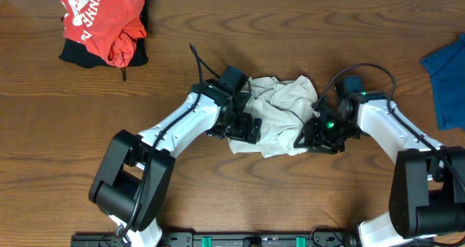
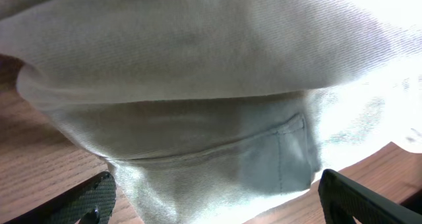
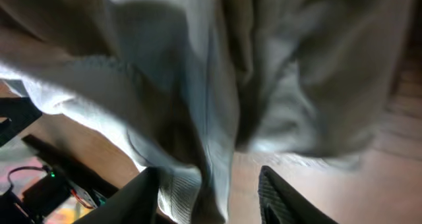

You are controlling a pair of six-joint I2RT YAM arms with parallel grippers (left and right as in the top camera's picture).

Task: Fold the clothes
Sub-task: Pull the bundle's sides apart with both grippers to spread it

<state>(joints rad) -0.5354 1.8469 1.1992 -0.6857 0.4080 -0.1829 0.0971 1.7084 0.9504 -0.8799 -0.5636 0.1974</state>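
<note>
The clothes [image 1: 280, 112], a pale beige shirt, lie crumpled in a heap mid-table between both arms. My left gripper [image 1: 243, 127] presses into the heap's left side. In the left wrist view its jaws stand wide open, with the shirt [image 2: 211, 118] bulging between the fingertips [image 2: 92, 201] and resting on the wood. My right gripper [image 1: 316, 131] sits at the heap's right side. In the right wrist view a hanging fold of the shirt [image 3: 198, 118] drops between its fingers [image 3: 142, 197], lying against the left one, with a clear gap to the other. Its jaws are partly open.
A red garment with white lettering [image 1: 102, 25] lies on a black cloth at the far left corner. A blue cloth [image 1: 447, 80] lies at the right edge. Brown wooden table [image 1: 218, 196] all around.
</note>
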